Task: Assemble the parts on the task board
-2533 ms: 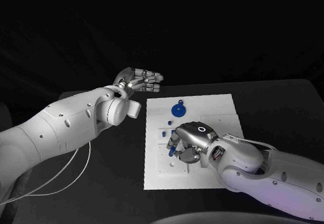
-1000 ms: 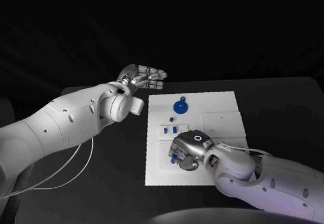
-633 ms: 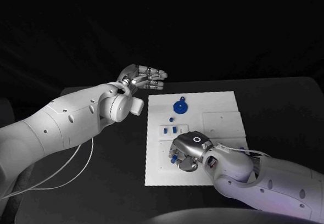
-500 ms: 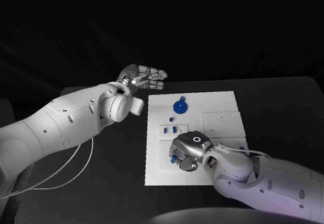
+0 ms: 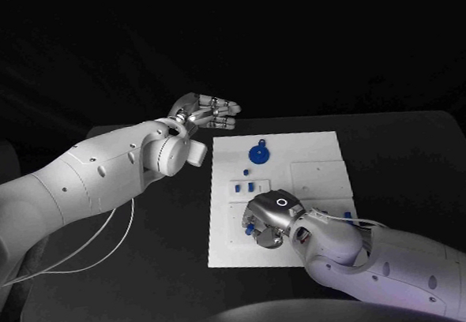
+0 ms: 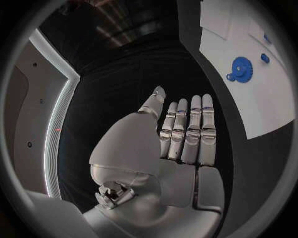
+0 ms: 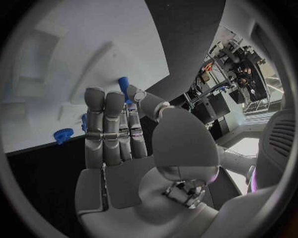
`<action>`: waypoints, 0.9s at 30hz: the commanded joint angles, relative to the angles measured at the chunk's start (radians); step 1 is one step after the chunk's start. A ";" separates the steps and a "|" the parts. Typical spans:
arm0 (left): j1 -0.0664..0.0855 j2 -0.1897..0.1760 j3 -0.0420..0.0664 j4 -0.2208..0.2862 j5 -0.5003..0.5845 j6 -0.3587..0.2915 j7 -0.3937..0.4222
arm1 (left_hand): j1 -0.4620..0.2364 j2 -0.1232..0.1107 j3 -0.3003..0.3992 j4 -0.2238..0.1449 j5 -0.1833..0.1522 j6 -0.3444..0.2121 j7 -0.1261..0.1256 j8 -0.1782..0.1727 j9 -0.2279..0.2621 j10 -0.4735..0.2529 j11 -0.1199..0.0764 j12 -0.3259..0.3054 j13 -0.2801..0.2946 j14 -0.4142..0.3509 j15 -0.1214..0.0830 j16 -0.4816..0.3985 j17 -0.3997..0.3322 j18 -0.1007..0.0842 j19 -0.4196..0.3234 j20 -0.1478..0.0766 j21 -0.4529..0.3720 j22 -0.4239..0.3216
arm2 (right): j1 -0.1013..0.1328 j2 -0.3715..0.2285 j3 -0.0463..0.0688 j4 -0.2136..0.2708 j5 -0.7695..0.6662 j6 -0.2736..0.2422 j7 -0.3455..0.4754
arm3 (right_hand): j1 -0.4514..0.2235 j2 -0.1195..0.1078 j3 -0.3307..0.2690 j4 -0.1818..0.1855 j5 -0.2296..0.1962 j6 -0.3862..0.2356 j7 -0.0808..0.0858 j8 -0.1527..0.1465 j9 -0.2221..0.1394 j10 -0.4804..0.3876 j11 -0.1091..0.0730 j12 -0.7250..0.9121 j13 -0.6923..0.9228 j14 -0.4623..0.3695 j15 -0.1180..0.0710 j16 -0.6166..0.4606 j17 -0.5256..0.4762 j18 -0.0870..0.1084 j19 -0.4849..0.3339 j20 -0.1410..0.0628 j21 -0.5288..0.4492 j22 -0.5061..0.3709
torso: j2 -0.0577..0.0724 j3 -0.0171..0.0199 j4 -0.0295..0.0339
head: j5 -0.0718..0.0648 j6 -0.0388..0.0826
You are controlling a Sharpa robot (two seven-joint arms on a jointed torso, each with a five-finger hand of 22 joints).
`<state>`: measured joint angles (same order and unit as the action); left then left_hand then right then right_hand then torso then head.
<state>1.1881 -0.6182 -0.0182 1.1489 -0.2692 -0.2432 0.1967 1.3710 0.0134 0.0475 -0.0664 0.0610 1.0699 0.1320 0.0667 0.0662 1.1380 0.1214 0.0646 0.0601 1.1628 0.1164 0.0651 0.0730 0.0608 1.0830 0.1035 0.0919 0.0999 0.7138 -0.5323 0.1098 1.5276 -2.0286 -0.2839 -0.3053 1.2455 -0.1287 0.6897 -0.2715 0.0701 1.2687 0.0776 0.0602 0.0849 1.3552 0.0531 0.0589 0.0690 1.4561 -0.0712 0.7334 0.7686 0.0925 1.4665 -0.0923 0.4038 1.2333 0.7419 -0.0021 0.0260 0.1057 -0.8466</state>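
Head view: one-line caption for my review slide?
Right hand works low on the white task board; left hand hovers open beyond its far corner.

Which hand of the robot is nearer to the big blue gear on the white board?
The left. The left hand hovers beyond the task board's far left corner, a short way from the blue gear. The right hand is over the board's near part, farther from the gear.

My right hand (image 5: 270, 218) sits low over the task board's (image 5: 313, 155) near half, blocking the small blue parts (image 5: 243, 185) there. The board's far half lies open apart from the blue gear (image 5: 256, 156) and a few small blue parts. My left hand (image 5: 206, 112) hangs past the surface's far-left corner, leaving the dark surface (image 5: 152, 250) beside the board passable.
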 commanded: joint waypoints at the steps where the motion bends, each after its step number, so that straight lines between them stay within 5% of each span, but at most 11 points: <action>1: 0.000 0.002 0.000 0.002 -0.002 0.013 0.006 | -0.002 0.008 -0.002 0.005 -0.007 -0.010 0.000 -0.003 0.001 -0.002 0.003 -0.006 -0.001 -0.006 0.002 -0.003 0.001 0.016 0.005 0.001 0.004 -0.001 | -0.004 0.003 -0.009 -0.008 0.015 0.024 0.018 | -0.018 -0.002 -0.052 0.010 0.009 -0.021 0.003 0.003 -0.002 0.012 -0.034 0.002 -0.005 -0.001 0.011 -0.002 -0.006 0.016 0.036 0.008 -0.019 -0.010 | 0.000 0.0000 0.0006 | -0.002 0.001; 7: 0.000 0.002 0.000 0.002 -0.002 0.014 0.005 | -0.001 0.008 -0.004 0.005 -0.007 -0.010 0.001 -0.003 0.001 -0.003 0.003 -0.006 -0.001 -0.007 0.003 -0.003 0.001 0.016 0.004 0.002 0.004 -0.003 | -0.004 0.006 -0.021 -0.012 0.024 0.028 0.024 | -0.006 -0.015 -0.072 0.009 -0.006 -0.052 0.011 0.003 -0.012 -0.016 -0.023 0.002 -0.006 -0.002 0.019 0.007 -0.012 0.018 0.041 0.015 -0.026 -0.018 | 0.001 0.0008 0.0005 | -0.001 0.000; 20: 0.000 0.002 0.000 0.002 -0.002 0.016 0.002 | -0.002 0.009 -0.005 0.005 -0.007 -0.011 0.001 -0.003 0.001 -0.004 0.004 -0.006 -0.001 -0.008 0.003 -0.003 0.001 0.016 0.004 0.002 0.004 -0.004 | -0.004 0.003 -0.026 -0.013 0.032 -0.067 0.008 | -0.019 -0.076 -0.025 0.011 -0.009 -0.111 0.027 0.003 -0.015 -0.144 0.016 0.001 -0.008 -0.006 0.044 0.019 -0.029 0.043 0.039 0.040 -0.043 -0.031 | 0.000 0.0014 -0.0003 | -0.003 0.000; 27: 0.000 0.000 0.000 0.002 -0.002 0.019 -0.002 | -0.002 0.009 -0.005 0.005 -0.007 -0.011 0.001 -0.003 0.001 -0.004 0.004 -0.006 -0.001 -0.008 0.003 -0.003 0.001 0.016 0.004 0.002 0.004 -0.004 | -0.004 -0.003 -0.026 -0.008 0.049 -0.135 0.006 | -0.010 -0.107 -0.096 0.023 -0.015 -0.162 0.011 0.003 -0.018 -0.229 0.034 0.003 -0.007 -0.026 0.047 0.013 -0.046 0.062 0.028 0.045 -0.119 -0.066 | 0.000 0.0012 -0.0003 | -0.007 0.001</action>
<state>1.1880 -0.6188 -0.0183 1.1484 -0.2693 -0.2395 0.1931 1.3710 0.0134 0.0448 -0.0637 0.0572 1.0662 0.1357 0.0667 0.0662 1.1380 0.1214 0.0646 0.0601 1.1592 0.1200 0.0651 0.0730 0.0608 1.0830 0.1035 0.0919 0.0965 0.7108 -0.5338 0.0839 1.5162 -1.9923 -0.3596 -0.2996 1.2343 -0.2315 0.6061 -0.2501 0.0581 1.1125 0.0901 0.0630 0.0672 1.1336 0.0846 0.0651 0.0608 1.4355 -0.0261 0.7493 0.7246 0.1448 1.4657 -0.0555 0.2930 1.1710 0.7422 -0.0007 0.0252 0.1005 -0.8464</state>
